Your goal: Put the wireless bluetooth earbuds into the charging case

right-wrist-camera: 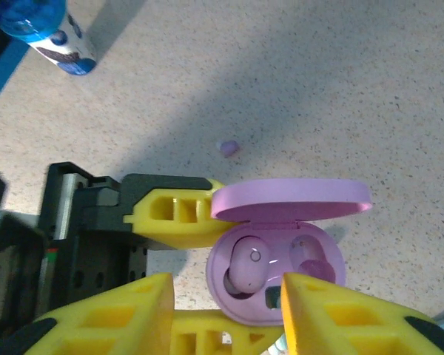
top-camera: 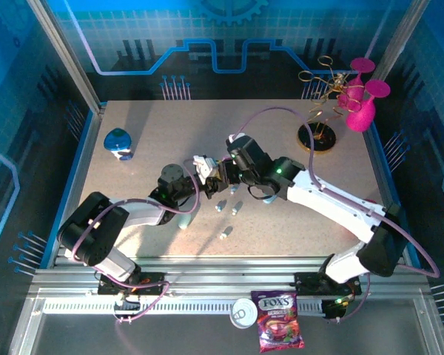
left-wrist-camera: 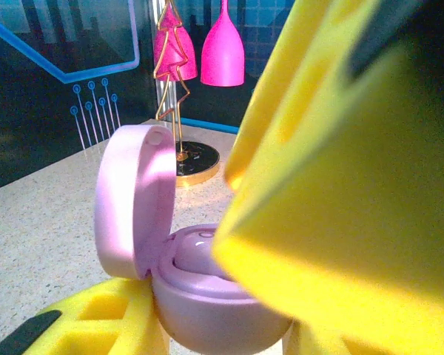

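A speckled beige bench [top-camera: 148,122] is seen from above, with two robot arms reaching in from its near edge and meeting near the middle. Both arms are black and white.

The left jaws are closed on an open lilac charging case [left-wrist-camera: 207,296], gripping its lower shell between two yellow fingers [left-wrist-camera: 96,322]. The lid [left-wrist-camera: 133,200] stands up on its hinge. Inside, a pale lilac earbud [right-wrist-camera: 248,262] sits in the left well. The right well holds a darker purple shape [right-wrist-camera: 311,270], probably a second earbud, though shadow makes that hard to confirm.

The right jaws hover close over the case. Their yellow fingers [right-wrist-camera: 103,318] stand apart with nothing gripped between them.

Small pale earbuds lie loose on the bench just nearer than the case. One loose earbud [top-camera: 219,205] sits beside a second loose earbud [top-camera: 235,207], and a third loose earbud [top-camera: 224,234] is closer to the near edge. In the right wrist view, a tiny purple earbud [right-wrist-camera: 228,148] lies on the bench past the lid.

A blue-lidded tub sits by the left edge, towards the far corner. Two upturned pink goblets [top-camera: 361,103] and a gold wire ornament [top-camera: 322,111] occupy the far right corner. A bag of Fox's sweets [top-camera: 280,319] lies on the rail below the near edge.
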Motion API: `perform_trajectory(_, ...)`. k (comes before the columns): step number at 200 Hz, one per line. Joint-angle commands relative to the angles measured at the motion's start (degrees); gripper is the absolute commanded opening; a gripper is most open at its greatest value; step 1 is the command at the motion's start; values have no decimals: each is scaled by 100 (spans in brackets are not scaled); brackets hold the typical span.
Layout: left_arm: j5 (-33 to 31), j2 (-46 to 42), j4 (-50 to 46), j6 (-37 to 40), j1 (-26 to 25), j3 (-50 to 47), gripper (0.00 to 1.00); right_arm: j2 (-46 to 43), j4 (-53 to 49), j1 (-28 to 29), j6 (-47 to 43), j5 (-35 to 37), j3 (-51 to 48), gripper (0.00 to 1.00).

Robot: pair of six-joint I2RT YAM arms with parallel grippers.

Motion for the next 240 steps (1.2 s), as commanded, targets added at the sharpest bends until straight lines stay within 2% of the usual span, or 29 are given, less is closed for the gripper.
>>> perform_trajectory(1,-71,36,289,36,-46,72,21,-344,408,-6,-98,-98,-210,44)
perform_trajectory(30,-77,-102,411,-51,129,-94,21,-893,1314,-77,-510,-443,-911,52)
perform_trajectory(64,-46,-576,579,-286,541,-428,21,-1425,2626,-644,-428,-1266,-1978,57)
perform_trajectory(88,-131,-1075,365,-259,688,-583,21,-1121,3142,-1232,-92,-1934,-2365,58)
perform_trajectory(106,-94,-1533,-100,-196,691,-546,21,-529,3296,-1499,-19,-2268,-2344,58)
perform_trajectory(148,-97,-2671,-989,-151,657,-486,21,1154,3236,-1585,43,-2550,-1538,60)
perform_trajectory(180,-125,-3180,-1595,33,531,-389,21,2413,3137,-1516,496,-2502,-712,59)
perform_trajectory(214,-172,-3351,-1826,101,461,-395,21,3512,2825,-1369,1052,-2477,287,50)
perform_trajectory(240,-168,-3320,-1810,84,410,-386,21,4060,2025,-1168,1246,-1823,1157,38)
